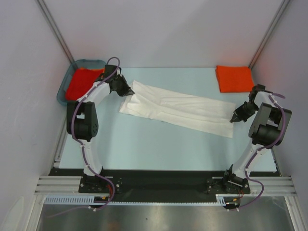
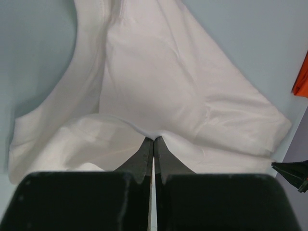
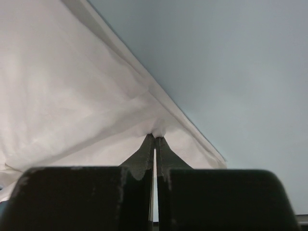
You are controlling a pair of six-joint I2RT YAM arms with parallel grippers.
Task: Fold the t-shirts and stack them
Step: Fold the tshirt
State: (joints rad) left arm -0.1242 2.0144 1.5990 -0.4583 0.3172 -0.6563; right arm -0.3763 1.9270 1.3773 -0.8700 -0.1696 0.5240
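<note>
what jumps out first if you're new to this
A long white t-shirt stretched across the middle of the table, pinched at each end by the left gripper and right gripper. Then two bright spots: a folded orange-red shirt at the far right corner, orange-red cloth in the teal basket far left.

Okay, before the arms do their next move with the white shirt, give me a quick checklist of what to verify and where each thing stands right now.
1. Left gripper pinching the white t-shirt: ok, shut on cloth at one end.
2. Right gripper pinching the opposite end: ok, shut on cloth near the edge.
3. Shirt smooth between them: not ok, layers bunch and overlap near the left gripper.
4. Which side faces up: cannot tell, no print shows.
5. Folded orange t-shirt apart from the white one: ok, it lies at the far right corner with a gap between them.
</note>
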